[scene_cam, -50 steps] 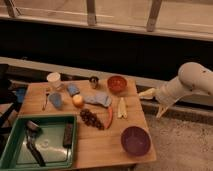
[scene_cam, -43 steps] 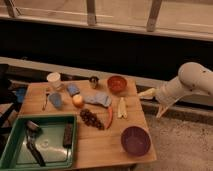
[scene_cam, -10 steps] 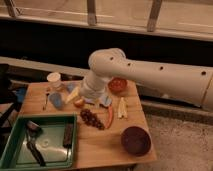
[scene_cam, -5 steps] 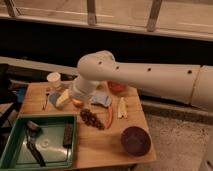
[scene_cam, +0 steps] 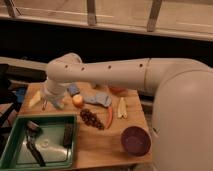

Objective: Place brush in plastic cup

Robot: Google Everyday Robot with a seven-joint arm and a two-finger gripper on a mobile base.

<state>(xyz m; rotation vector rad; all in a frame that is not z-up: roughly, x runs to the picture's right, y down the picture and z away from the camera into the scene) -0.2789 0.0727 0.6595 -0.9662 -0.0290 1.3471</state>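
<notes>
The brush (scene_cam: 34, 141) lies in the green tray (scene_cam: 15, 159) at the front left, its greyish head toward the back and its thin handle pointing to the front. My arm reaches from the right across the back of the table. My gripper (scene_cam: 36, 101) hangs high over the table's left side, just behind the tray and apart from the brush. The plastic cup is hidden behind my arm.
A dark-brown block (scene_cam: 67, 134) lies in the tray's right part. On the table are an orange fruit (scene_cam: 77, 101), a blue cloth (scene_cam: 101, 99), dark grapes (scene_cam: 91, 119), a red chili (scene_cam: 110, 118), pale slices (scene_cam: 121, 107) and a purple bowl (scene_cam: 135, 140).
My arm has swung from the far right across the table. Over the last second the gripper has moved further left and toward the front, now near the tray's back edge.
</notes>
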